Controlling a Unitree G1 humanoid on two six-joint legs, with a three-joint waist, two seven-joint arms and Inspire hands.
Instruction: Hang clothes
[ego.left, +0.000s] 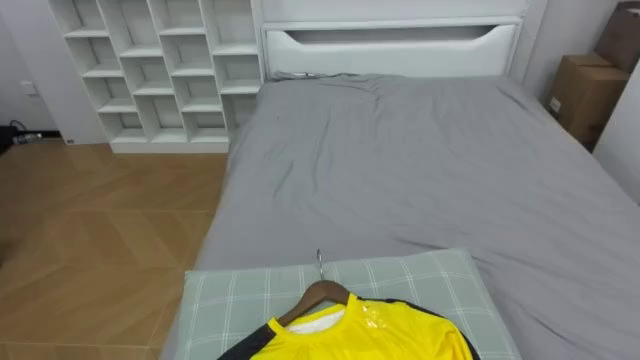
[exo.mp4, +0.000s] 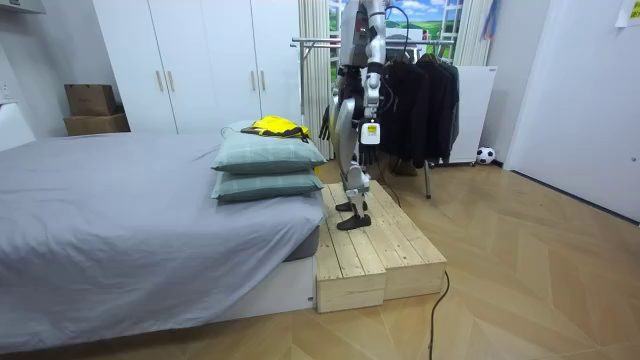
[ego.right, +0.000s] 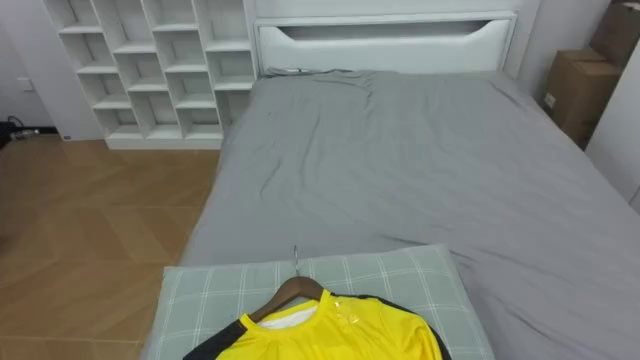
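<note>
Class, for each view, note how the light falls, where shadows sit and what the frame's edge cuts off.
Left eye view: even, soft light on the grey bed, faint shadows in its creases; the bottom edge cuts off the yellow shirt on its wooden hanger. Room view: shadow sits under the pillows and beneath the bed's overhang beside the wooden platform.

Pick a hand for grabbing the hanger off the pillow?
Left, narrowly: the hanger on the pillow lies centred to slightly left in the eye views; the left hand hangs by the robot's side.
</note>
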